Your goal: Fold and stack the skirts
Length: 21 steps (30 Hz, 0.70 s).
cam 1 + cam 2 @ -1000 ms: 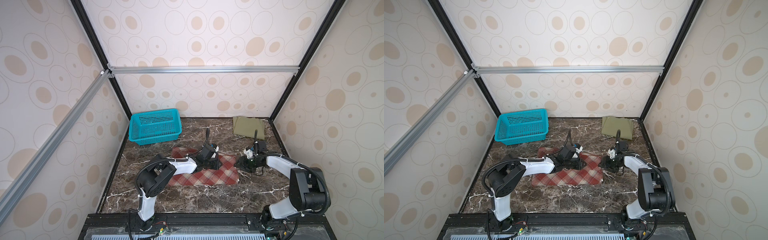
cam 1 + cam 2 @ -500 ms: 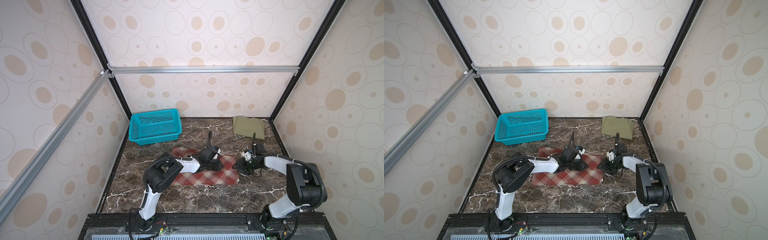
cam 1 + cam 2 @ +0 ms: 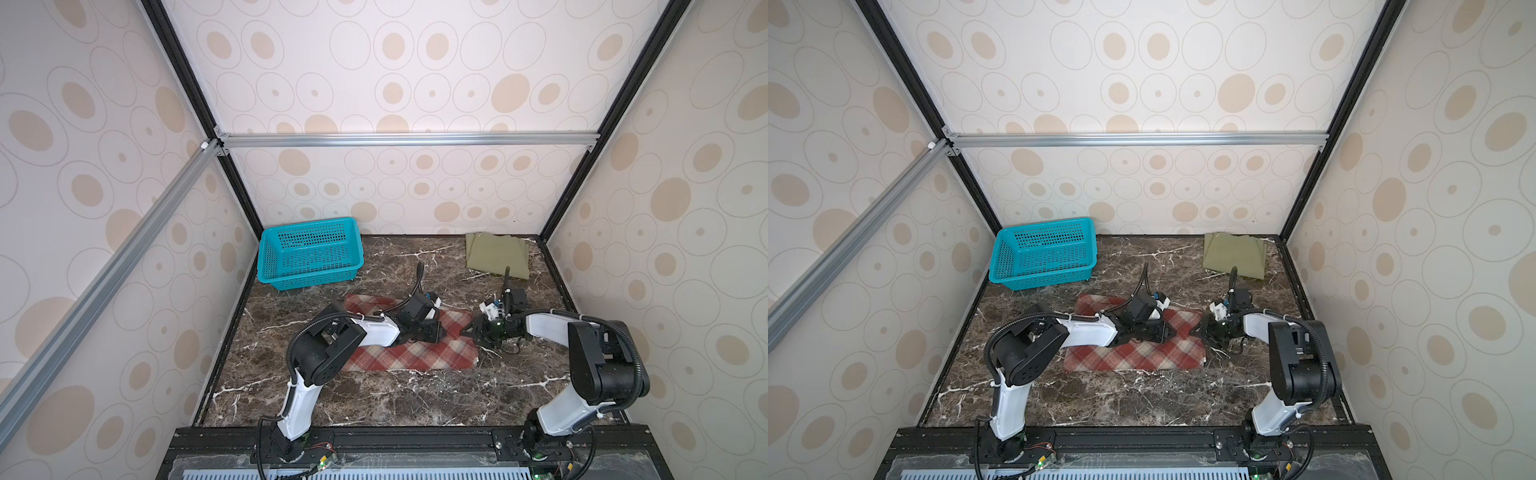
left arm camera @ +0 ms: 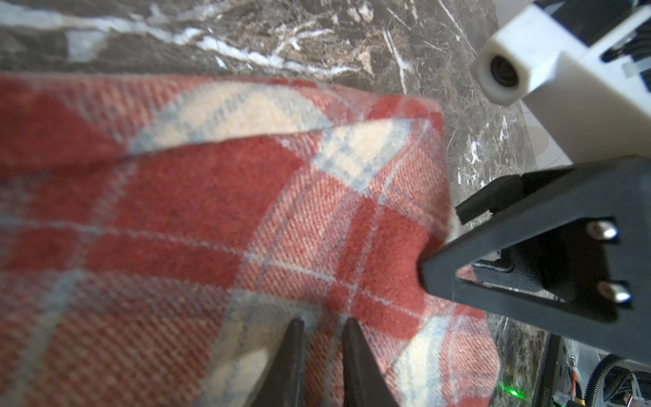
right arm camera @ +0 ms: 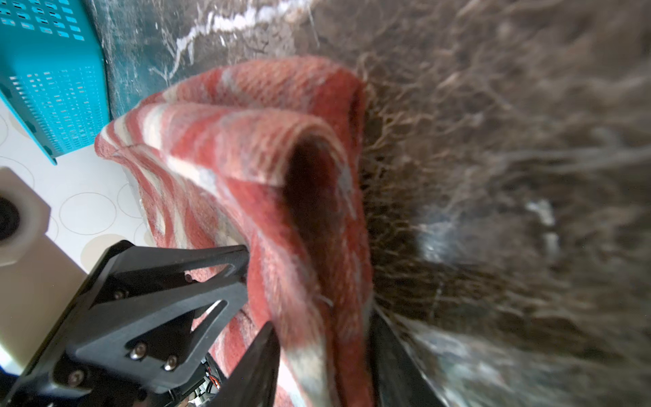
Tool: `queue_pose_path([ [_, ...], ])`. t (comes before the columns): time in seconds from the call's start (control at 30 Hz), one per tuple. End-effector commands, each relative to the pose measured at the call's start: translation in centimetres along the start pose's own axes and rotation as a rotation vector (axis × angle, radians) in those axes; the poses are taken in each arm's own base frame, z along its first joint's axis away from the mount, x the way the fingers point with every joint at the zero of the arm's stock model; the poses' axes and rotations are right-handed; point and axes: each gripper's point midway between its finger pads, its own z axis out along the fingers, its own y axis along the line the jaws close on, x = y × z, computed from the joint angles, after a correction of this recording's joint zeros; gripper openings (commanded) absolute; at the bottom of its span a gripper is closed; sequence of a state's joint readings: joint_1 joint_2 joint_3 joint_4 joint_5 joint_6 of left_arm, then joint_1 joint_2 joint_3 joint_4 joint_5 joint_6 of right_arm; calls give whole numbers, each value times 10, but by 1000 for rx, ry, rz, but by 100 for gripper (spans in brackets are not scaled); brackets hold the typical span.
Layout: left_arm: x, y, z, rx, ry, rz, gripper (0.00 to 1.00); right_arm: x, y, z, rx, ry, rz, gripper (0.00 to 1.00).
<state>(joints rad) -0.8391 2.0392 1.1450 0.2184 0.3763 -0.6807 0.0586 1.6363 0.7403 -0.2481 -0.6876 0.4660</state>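
The red-and-cream plaid skirt (image 3: 407, 353) (image 3: 1133, 353) lies mid-table, its right end doubled into a thick fold (image 5: 299, 148). My left gripper (image 3: 434, 330) (image 3: 1163, 330) rests on that right end. Its tips (image 4: 322, 322) stand close together, pinching the plaid cloth. My right gripper (image 3: 465, 330) (image 3: 1198, 330) meets the skirt's right edge from the right. In the right wrist view its jaws (image 5: 322, 319) straddle the fold, one above and one below, part open around it. The olive-green skirt (image 3: 496, 257) (image 3: 1233, 255) lies folded in the back right corner.
A teal perforated basket (image 3: 316, 274) (image 3: 1046, 270) (image 5: 53, 70) stands at the back left, close to the skirt's far left corner. Patterned walls enclose the dark marble table (image 3: 374, 395) on three sides. The two grippers nearly touch over the skirt's right end.
My right gripper has slid left onto the plaid skirt's right edge and narrowed its jaws around the fold. The left gripper has sunk slightly.
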Motion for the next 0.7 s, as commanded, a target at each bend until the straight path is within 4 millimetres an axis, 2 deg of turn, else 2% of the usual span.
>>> queue_pose_path([
  [0.0, 33, 21, 7, -65, 94, -23, 21, 19, -21, 15, 72, 57, 46, 42],
  [0.27, 32, 20, 5, -69, 88, -22, 21, 18, -23, 17, 91, 40, 46, 48],
  [0.37, 30, 19, 5, -67, 82, -24, 21, 17, -21, 18, 94, 39, 40, 45],
  [0.47, 29, 19, 4, -67, 79, -26, 20, 15, -18, 20, 82, 36, 39, 29],
  [0.57, 27, 18, 2, -73, 71, -24, 20, 11, -13, 17, 68, 17, 35, 3],
  [0.67, 19, 20, -5, -99, 52, -3, 19, 6, -5, 8, 68, -14, 22, 0],
])
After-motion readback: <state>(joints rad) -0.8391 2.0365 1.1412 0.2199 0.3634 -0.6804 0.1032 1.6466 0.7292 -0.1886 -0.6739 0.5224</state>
